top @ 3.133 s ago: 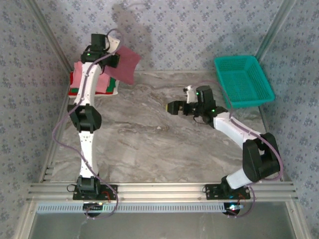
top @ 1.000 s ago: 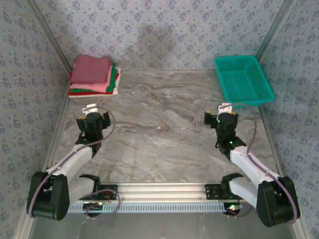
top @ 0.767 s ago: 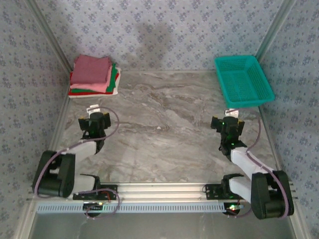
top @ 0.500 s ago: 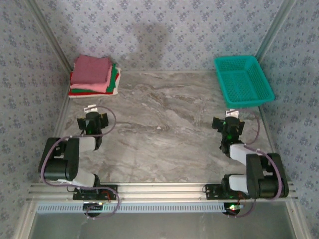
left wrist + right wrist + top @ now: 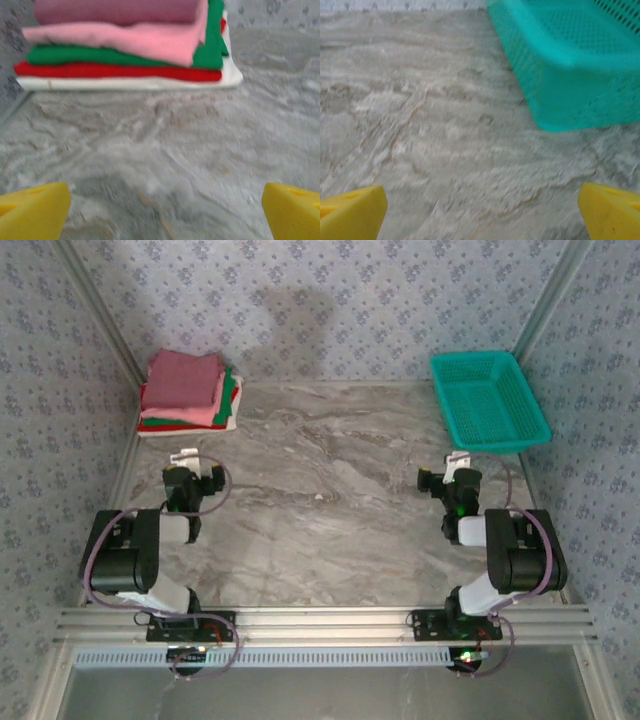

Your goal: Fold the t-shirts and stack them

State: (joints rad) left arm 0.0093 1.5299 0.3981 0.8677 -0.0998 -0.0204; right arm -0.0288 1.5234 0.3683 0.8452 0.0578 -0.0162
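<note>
Tucking in close to their bases at the near edge of the marble table [image 5: 320, 530], both arms sit folded, and the left gripper [image 5: 160, 215] and the right gripper [image 5: 480, 212] each have their yellow fingertips spread wide above the tabletop. Farther off, the folded t-shirts [image 5: 125, 45] lie stacked at the far left corner, maroon on top, then pink, green, red and white. A teal basket [image 5: 570, 50] stands at the far right, well apart from them.

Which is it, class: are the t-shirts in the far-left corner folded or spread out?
Folded. The t-shirts sit in one neat stack: maroon over pink, green, red and white layers.
</note>
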